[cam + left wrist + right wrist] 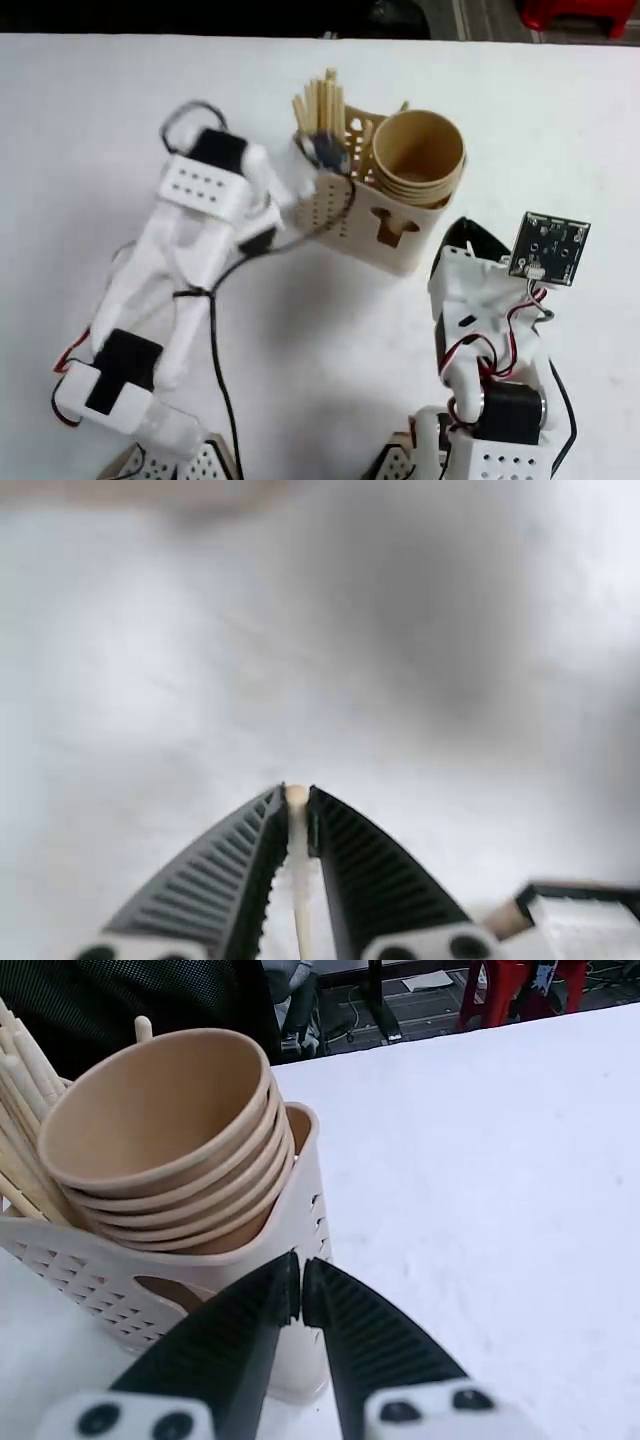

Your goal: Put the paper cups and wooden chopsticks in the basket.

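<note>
Stacked paper cups (pixel 418 150) sat in the basket (pixel 385 235). The left gripper (pixel 297 802) pinched one chopstick (pixel 300 905); the right gripper (pixel 300 1272) sat with fingers closed, empty.

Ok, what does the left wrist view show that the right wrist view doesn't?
Left wrist view: the left gripper shut on a single chopstick. Right wrist view: the basket holding stacked paper cups and a bunch of chopsticks, with the right gripper shut and empty near it. Both: the white table.
</note>
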You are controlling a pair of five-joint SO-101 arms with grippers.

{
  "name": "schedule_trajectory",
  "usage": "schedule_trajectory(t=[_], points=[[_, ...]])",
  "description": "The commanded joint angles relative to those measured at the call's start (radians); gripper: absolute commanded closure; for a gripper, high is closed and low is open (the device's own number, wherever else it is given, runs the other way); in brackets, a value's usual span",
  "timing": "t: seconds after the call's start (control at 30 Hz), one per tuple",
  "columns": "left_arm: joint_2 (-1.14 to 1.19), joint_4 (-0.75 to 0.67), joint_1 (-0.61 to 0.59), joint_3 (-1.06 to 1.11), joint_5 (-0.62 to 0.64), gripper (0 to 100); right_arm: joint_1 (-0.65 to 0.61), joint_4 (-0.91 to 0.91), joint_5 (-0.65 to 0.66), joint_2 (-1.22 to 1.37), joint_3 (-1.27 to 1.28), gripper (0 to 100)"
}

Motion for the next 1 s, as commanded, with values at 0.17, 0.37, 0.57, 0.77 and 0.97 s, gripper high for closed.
schedule_trajectory(t=[0.17, 0.37, 0.57, 0.77, 0.97], points=[[-0.004, 0.029, -0.077, -0.557, 0.144, 98, 0.012, -0.016, 0.032, -0.015, -0.005, 98.1], [-0.004, 0.029, -0.077, -0.776, 0.229, 98, 0.012, -0.016, 0.034, -0.015, -0.005, 98.1], [0.001, 0.023, -0.064, -1.02, 0.358, 98, 0.012, -0.016, 0.034, -0.013, -0.005, 98.1], [0.002, -0.029, -0.051, -1.209, 0.485, 98, 0.005, -0.016, 0.034, -0.008, -0.003, 98.1], [0.001, -0.106, -0.01, -1.281, 0.543, 98, 0.005, -0.016, 0.034, -0.008, -0.003, 98.1]])
